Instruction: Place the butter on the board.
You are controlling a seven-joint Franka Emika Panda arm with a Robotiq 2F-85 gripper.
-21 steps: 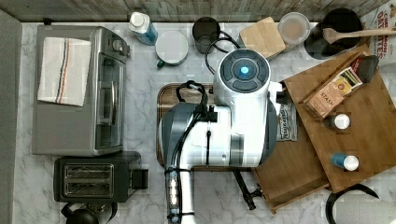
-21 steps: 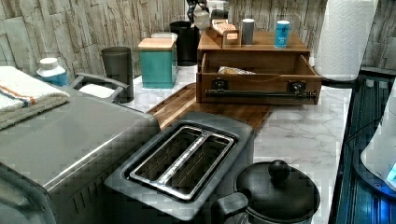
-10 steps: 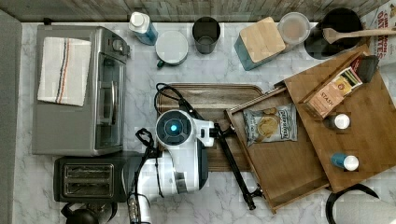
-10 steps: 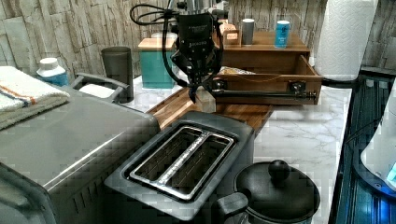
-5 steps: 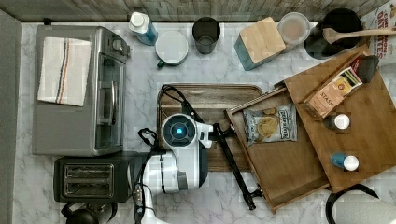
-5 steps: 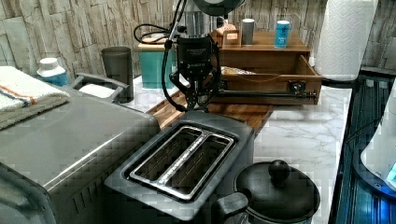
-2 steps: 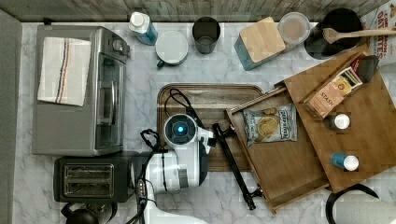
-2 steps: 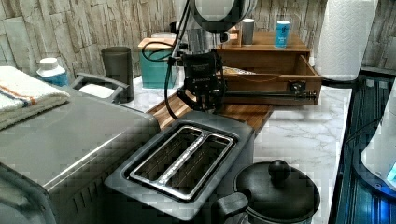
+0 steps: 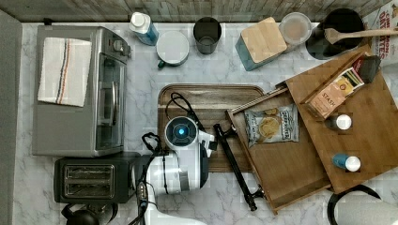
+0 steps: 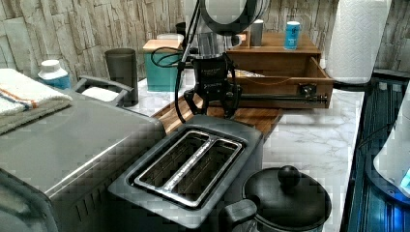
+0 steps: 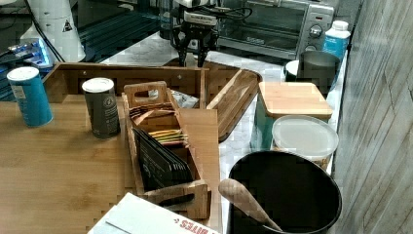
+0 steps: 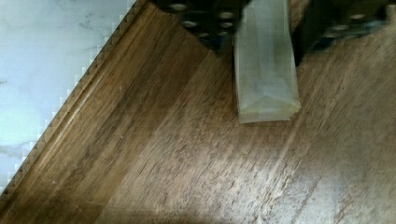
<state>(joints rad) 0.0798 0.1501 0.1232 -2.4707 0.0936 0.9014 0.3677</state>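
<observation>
Resting on the board (image 12: 154,154), the wrapped butter (image 12: 265,70) is seen in the wrist view between the two fingers (image 12: 205,21) of the end effector (image 10: 211,108), which are spread slightly wider than the stick. The end effector is lowered over the board's near end, beside the toaster (image 10: 188,169) on the counter (image 10: 309,140).

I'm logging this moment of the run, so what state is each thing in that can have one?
Butter: wrapped, lying on the board between the pincer's fingers.
Pincer: a finger on each side of the butter; opening, not gripping it.
Board: flat on the counter.
Wooden drawer: pulled open, chip bag inside.
Toaster: slots empty.
Toaster oven: door shut.
</observation>
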